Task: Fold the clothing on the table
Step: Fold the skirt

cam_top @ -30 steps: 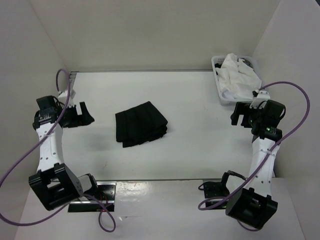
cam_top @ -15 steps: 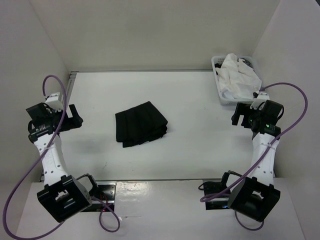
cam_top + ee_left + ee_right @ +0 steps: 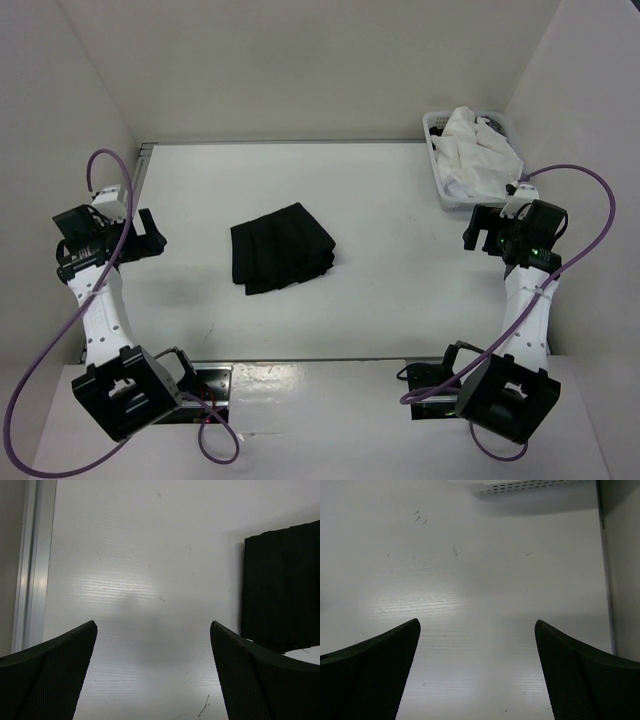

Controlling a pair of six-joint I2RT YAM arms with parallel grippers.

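Black pleated skirt (image 3: 282, 248): lies as a folded stack mid-worktop (image 3: 400, 200), nearer your left edge.
Handling: soft, light and likely to slump, so pinch it at a corner of the stacked edges.
Left fingers (image 3: 55, 680): spread, empty.
Right fingers (image 3: 370, 680): spread, empty.

Bright overhead light, glare on table (image 3: 125, 580), views sharp.

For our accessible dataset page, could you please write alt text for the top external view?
A folded black skirt lies left of centre on a white table. The left gripper and right gripper flank it, both open, empty and well apart from it. A white basket of white cloth sits at the far right corner.
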